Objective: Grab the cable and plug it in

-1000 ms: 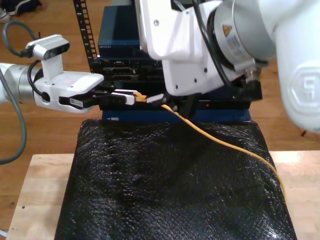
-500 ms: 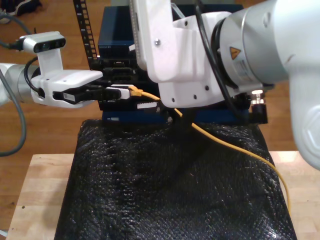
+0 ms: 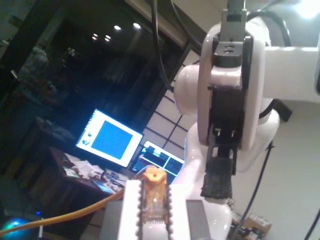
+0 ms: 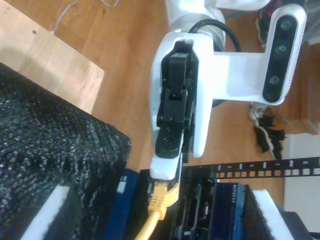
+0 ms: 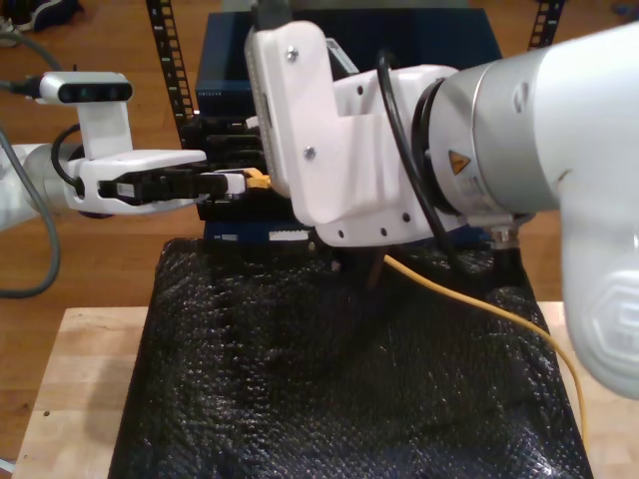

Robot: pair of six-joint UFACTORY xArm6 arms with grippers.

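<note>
My first gripper [image 5: 238,183] reaches in from the exterior view's left and is shut on the cable's plug [image 5: 258,181], level in front of the stacked network gear. The plug [image 3: 153,197] sits between its white toothed pads [image 3: 129,210]. The yellow-orange cable [image 5: 469,299] trails from behind my second arm [image 5: 399,150] across the black mat to the exterior view's right. My second gripper [image 4: 157,215] is open, its white pads [image 4: 42,217] spread wide, and it looks at the first gripper [image 4: 167,172] and the plug [image 4: 162,197] from close by.
A blue switch [image 5: 225,75] tops a stack of dark equipment with ports [image 5: 225,150], next to a black perforated rack rail [image 5: 165,50]. A black bubble-textured mat [image 5: 329,379] covers the wooden table [image 5: 70,379]. The second arm's bulk hides much of the equipment face.
My first gripper has carried the plug up and toward the exterior view's left, closer to the equipment. The second arm has swung up and toward that left, covering more of the rack.
</note>
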